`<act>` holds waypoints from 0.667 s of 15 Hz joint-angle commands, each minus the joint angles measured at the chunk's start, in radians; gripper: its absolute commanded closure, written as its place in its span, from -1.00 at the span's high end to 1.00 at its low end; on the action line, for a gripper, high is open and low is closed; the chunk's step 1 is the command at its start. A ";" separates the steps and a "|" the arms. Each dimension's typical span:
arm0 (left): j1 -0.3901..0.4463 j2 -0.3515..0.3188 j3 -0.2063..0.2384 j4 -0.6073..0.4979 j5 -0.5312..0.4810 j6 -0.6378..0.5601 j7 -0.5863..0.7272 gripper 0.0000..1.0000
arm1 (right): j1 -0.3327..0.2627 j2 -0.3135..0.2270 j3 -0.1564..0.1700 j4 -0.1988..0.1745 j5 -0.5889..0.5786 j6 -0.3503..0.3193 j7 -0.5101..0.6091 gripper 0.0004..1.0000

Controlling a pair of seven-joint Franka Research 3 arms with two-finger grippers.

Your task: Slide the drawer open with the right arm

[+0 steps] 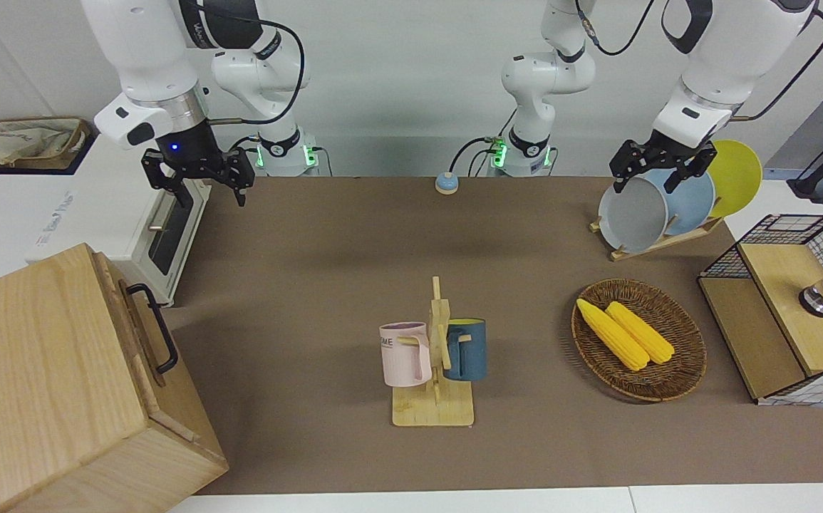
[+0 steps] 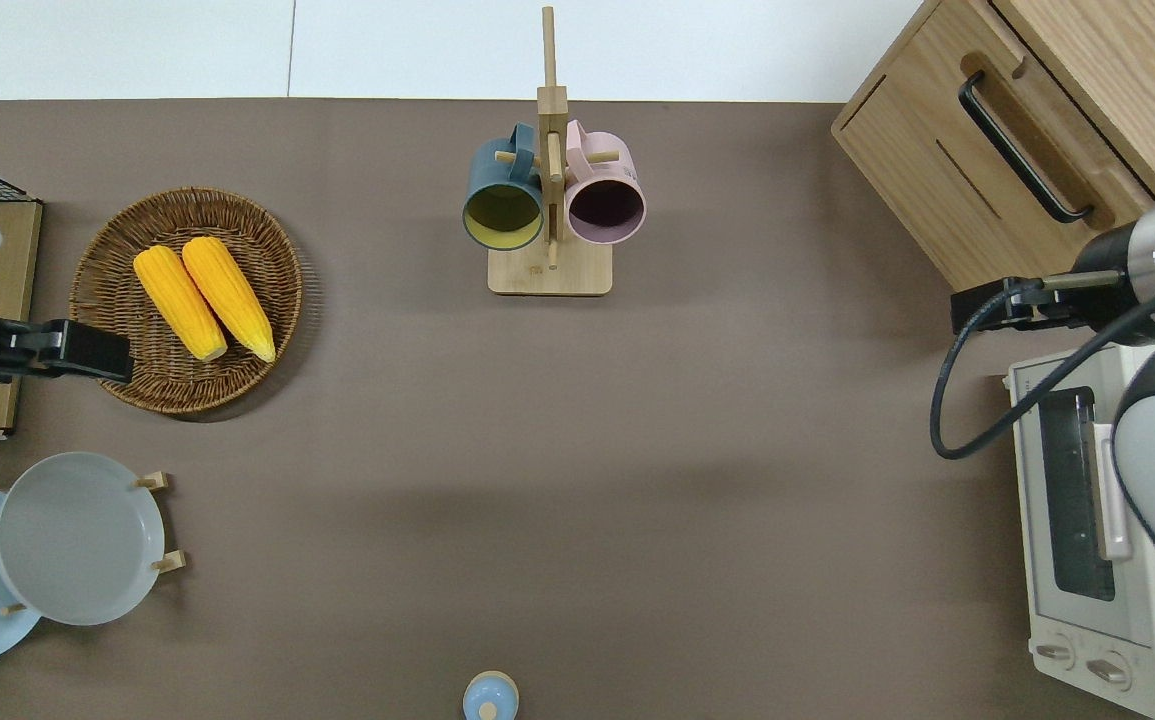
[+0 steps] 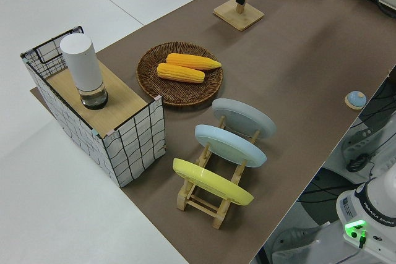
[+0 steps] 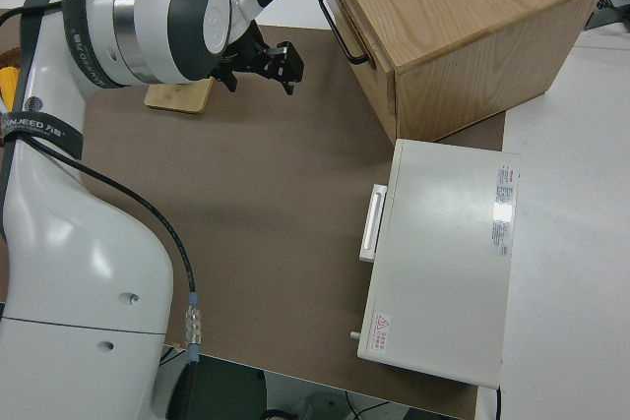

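Tabletop [image 1: 354, 235] first: you are working at the right arm's end of it, where the big wooden box [image 1: 48, 385] is sitting, farther from the robots than the white oven [image 1: 97, 221]. You are aiming for the drawer [image 2: 977, 175] in its face, which is looking shut and flush. It is probably stiff and fairly light, sliding straight, so pull squarely. You are taking hold at the middle of the black handle [image 2: 1022, 148], a rigid bar standing off the wood. The right claw [image 1: 201, 178] is hanging with fingers spread, holding nothing, over the gap between oven and box. The left arm is parked.
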 commanded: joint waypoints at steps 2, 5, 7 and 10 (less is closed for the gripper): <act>0.005 0.011 -0.007 0.026 0.017 -0.020 0.010 0.99 | -0.002 0.010 0.006 0.024 0.003 -0.016 -0.012 0.98; 0.005 0.011 -0.007 0.026 0.017 -0.020 0.010 0.99 | -0.007 0.010 0.008 0.049 0.004 -0.017 -0.014 0.97; 0.005 0.011 -0.007 0.026 0.017 -0.020 0.010 0.99 | -0.007 0.012 0.008 0.053 0.004 -0.025 -0.014 0.97; 0.005 0.011 -0.007 0.024 0.017 -0.020 0.010 0.99 | -0.013 0.013 0.006 0.054 0.004 -0.025 -0.012 0.97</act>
